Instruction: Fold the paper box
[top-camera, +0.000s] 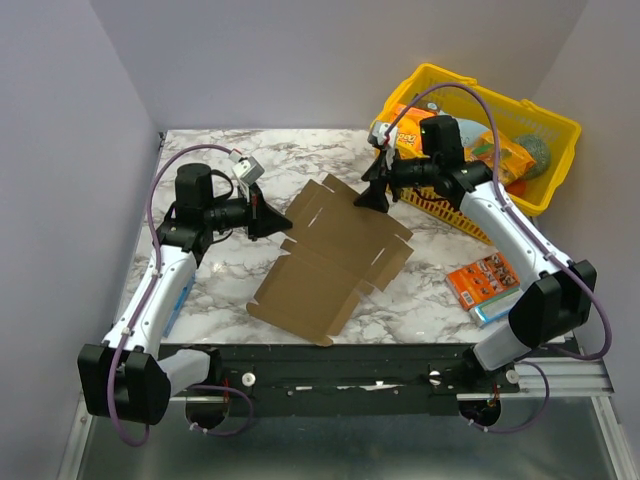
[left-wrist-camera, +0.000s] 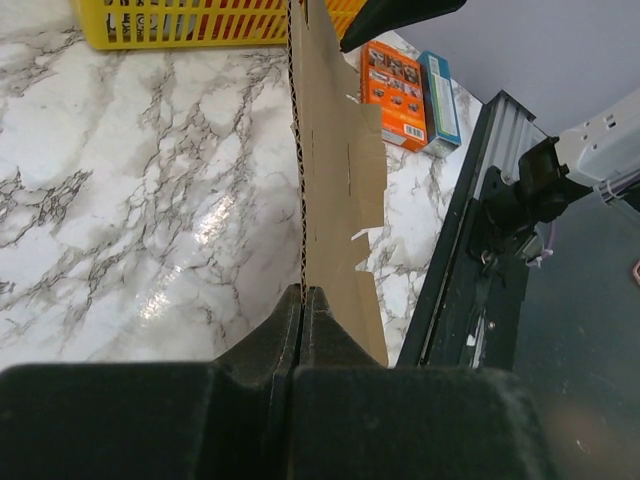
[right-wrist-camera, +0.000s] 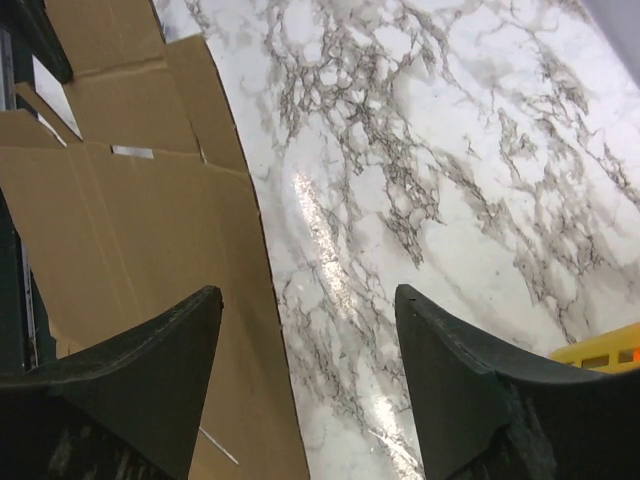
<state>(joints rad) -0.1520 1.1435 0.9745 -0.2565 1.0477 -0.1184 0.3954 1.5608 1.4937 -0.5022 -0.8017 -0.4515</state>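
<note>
The box (top-camera: 335, 255), an open brown blank, is held up spread above the middle of the marble surface (top-camera: 220, 290), between the two arms. The left pincer (left-wrist-camera: 302, 300) is clamped tight on the blank's left edge, with the cardboard running straight out from between its fingers. The right pincer (right-wrist-camera: 308, 320) hangs over the blank's far right edge with its jaws wide apart and nothing between them; that edge runs under the gap. A yellow basket (top-camera: 445, 208) stands at the far right corner, and an orange snack box (top-camera: 485, 278) lies near the right arm.
</note>
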